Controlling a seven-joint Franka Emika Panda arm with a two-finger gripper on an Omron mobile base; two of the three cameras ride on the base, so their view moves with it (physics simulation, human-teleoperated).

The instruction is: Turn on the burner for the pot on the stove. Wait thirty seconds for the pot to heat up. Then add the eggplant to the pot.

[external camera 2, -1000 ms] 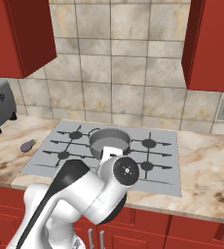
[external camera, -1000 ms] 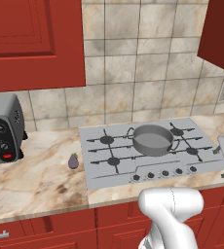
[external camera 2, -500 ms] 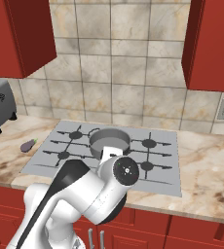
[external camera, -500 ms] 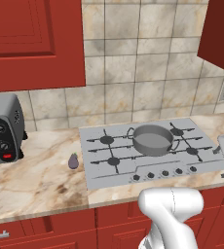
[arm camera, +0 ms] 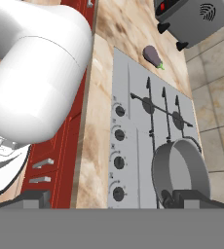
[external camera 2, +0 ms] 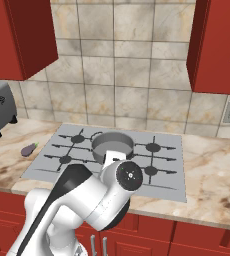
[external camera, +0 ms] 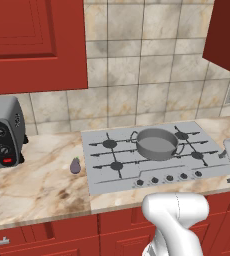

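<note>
Resting beside the stove (external camera: 137, 165), eggplant (external camera: 75, 165) unlabelled

2 base views look down from behind at the stove (external camera: 152, 160); hand view hangs nearer above its knobs (arm camera: 118, 149).

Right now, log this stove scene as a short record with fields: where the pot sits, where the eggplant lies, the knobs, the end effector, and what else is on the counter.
pot: on the middle burner grate of the stove, looks empty
eggplant: lying on the counter just off the stove's left edge, between stove and toaster oven
knobs: in a row along the stove's front edge
end effector: open, holding nothing, looking down over the knobs and pot
toaster oven: at the counter's left end
task stage: eggplant not yet in the pot
</note>
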